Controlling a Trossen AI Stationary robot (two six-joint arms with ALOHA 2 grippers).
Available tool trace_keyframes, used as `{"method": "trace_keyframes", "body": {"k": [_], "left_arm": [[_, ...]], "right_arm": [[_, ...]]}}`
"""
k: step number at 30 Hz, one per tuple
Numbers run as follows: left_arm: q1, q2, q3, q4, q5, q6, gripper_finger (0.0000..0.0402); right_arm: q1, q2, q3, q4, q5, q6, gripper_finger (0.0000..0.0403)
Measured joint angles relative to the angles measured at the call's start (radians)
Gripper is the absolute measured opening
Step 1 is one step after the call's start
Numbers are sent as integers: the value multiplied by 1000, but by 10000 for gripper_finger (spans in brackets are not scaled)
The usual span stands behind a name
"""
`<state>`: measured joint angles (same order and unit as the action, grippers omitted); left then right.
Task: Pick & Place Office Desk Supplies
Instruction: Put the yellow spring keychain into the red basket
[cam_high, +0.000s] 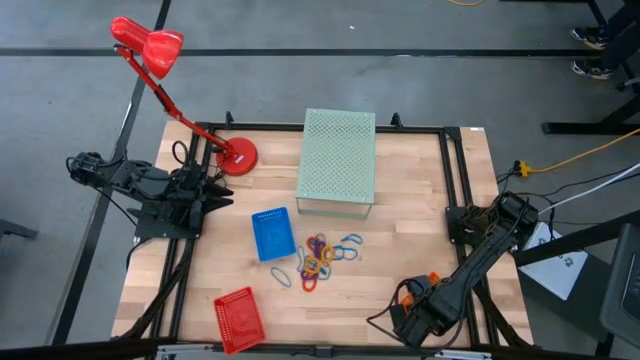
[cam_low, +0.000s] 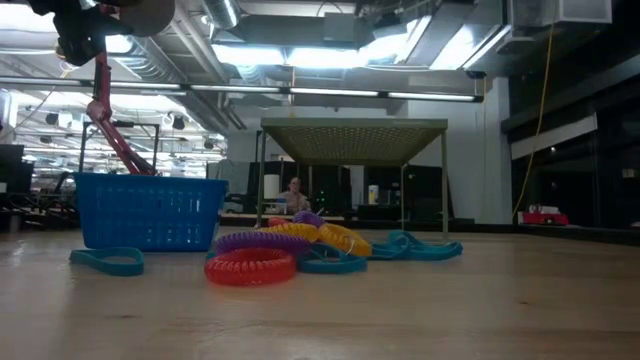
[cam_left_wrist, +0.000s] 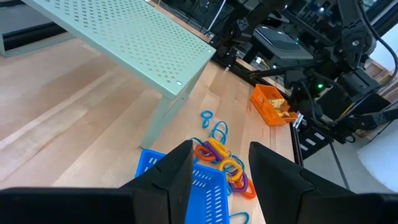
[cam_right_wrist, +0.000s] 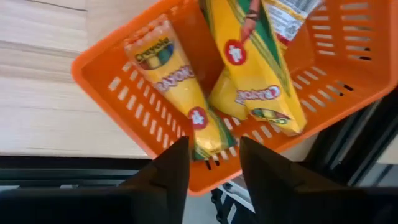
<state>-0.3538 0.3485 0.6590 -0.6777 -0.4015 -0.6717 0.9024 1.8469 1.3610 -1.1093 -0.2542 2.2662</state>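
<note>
Right gripper (cam_right_wrist: 210, 163) positioned directly above orange basket (cam_right_wrist: 348, 81) at near right edge of table (cam_high: 420, 250); fingers parted by a narrow gap, nothing between them. Three crayon packs (cam_right_wrist: 177, 87) lying inside the basket, one flat against the wall, two leaning and overlapping. Judged: drop-off just completed or in progress.

Left gripper (cam_left_wrist: 219, 171) held off at left side of table, near red lamp (cam_high: 150, 50), fingers moderately apart and empty, aimed toward blue basket (cam_left_wrist: 205, 186) and pile of bands (cam_high: 320, 258).

Bands remaining loose at table centre, tangled together, just beside blue basket and in front of green box (cam_high: 338, 160). Red basket (cam_high: 238, 318) apart at near edge.

Risks noted:
- Basket sitting at table edge; any nudge from a finger on withdrawal likely to shift or tip it off.
- Leaning packs liable to catch a fingertip.
- Tangled bands likely to lift as a clump, dropping strays outside target basket.
</note>
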Motion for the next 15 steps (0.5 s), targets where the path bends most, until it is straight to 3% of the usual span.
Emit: {"method": "trace_keyframes", "body": {"k": [4,8,11,15], "left_arm": [[0,0,0,13,-2,-15,152],[0,0,0,103,-11,-9,152],[0,0,0,259,-27,55,152],[1,0,0,525,-33,178,152]], "right_arm": [[0,-16,0,-6,12,8,167],[-8,-57,0,-22,122,20,176],[-21,-102,0,-27,287,19,178],[-38,-177,0,8,632,-25,178]]}}
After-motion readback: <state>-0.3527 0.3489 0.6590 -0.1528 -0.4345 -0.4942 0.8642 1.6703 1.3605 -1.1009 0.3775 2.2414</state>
